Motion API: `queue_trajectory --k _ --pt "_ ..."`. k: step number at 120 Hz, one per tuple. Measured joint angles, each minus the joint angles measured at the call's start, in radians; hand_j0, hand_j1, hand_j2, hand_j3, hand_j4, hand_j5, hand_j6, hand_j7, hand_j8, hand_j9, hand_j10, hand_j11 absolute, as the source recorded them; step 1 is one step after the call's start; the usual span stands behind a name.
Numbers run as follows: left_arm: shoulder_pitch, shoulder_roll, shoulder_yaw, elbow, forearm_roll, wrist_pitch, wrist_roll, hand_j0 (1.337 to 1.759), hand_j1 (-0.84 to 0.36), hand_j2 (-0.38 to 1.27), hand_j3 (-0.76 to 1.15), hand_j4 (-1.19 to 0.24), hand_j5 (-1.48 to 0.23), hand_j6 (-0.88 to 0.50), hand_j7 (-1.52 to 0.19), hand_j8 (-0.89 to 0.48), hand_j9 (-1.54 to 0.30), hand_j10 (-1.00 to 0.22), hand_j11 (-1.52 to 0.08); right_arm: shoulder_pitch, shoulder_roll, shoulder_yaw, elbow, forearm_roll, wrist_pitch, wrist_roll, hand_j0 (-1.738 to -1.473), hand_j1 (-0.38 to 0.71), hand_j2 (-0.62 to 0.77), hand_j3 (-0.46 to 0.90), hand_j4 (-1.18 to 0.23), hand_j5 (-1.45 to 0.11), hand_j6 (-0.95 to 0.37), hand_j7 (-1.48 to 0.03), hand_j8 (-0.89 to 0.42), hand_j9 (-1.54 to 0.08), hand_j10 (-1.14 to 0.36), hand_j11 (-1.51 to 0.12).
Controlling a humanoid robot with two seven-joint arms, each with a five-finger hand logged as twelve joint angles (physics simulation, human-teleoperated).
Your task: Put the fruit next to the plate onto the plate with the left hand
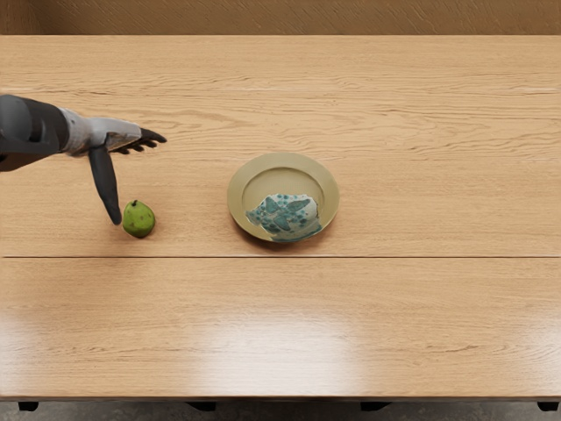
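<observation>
With fingers [147,138] spread and empty, the left hand [112,143] hovered just beside the green fruit [138,218], which lay on the surface [394,298] left of the plate [282,159], where one down-pointing digit could nudge it rolling away before a grasp closed.

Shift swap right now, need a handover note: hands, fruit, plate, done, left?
Left hand: open, holding nothing, one finger pointing down just left of the pear.
Right arm: not in view.
Pear on the table, left of the plate, apart from it.
Plate carries a teal-patterned object.
Done: nothing placed.
Left: grasp pear, set it on plate.
</observation>
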Motion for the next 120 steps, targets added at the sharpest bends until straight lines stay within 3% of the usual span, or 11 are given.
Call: queue_trajectory --k 11,38,52,106,120 --pt "0.072 -0.051 0.001 0.000 0.072 0.065 0.000 1.658 0.34 0.00 0.00 -0.02 -0.02 -0.02 -0.02 -0.02 -0.02 -0.02 -0.02 0.000 0.000 0.000 0.000 0.000 0.000 0.000 -1.658 -0.35 0.00 0.00 0.00 0.00 0.00 0.00 0.00 0.00 0.00 0.00" --pt "0.088 -0.083 0.016 0.001 0.199 0.125 0.000 1.658 0.34 0.00 0.00 -0.01 -0.01 -0.01 -0.01 -0.01 -0.01 -0.01 -0.01 0.000 0.000 0.000 0.000 0.000 0.000 0.000 -1.658 -0.35 0.00 0.00 0.00 0.00 0.00 0.00 0.00 0.00 0.00 0.00" --pt "0.167 -0.153 0.022 0.002 0.285 0.156 0.000 1.658 0.34 0.00 0.00 -0.01 -0.01 -0.01 -0.01 -0.01 -0.01 -0.01 -0.01 0.000 0.000 0.000 0.000 0.000 0.000 0.000 -1.658 -0.35 0.00 0.00 0.00 0.00 0.00 0.00 0.00 0.00 0.00 0.00" --pt "0.212 -0.163 0.025 0.007 0.387 0.239 0.000 1.658 0.34 0.00 0.00 -0.01 -0.01 -0.02 -0.01 -0.02 -0.01 -0.01 -0.01 0.000 0.000 0.000 0.000 0.000 0.000 0.000 -1.658 -0.35 0.00 0.00 0.00 0.00 0.00 0.00 0.00 0.00 0.00 0.00" --pt "0.223 -0.164 0.025 0.009 0.390 0.243 0.000 1.658 0.26 0.02 0.00 -0.08 -0.10 -0.08 -0.10 -0.08 -0.10 -0.08 -0.10 0.000 0.000 0.000 0.000 0.000 0.000 0.000 -1.658 -0.35 0.00 0.00 0.00 0.00 0.00 0.00 0.00 0.00 0.00 0.00"
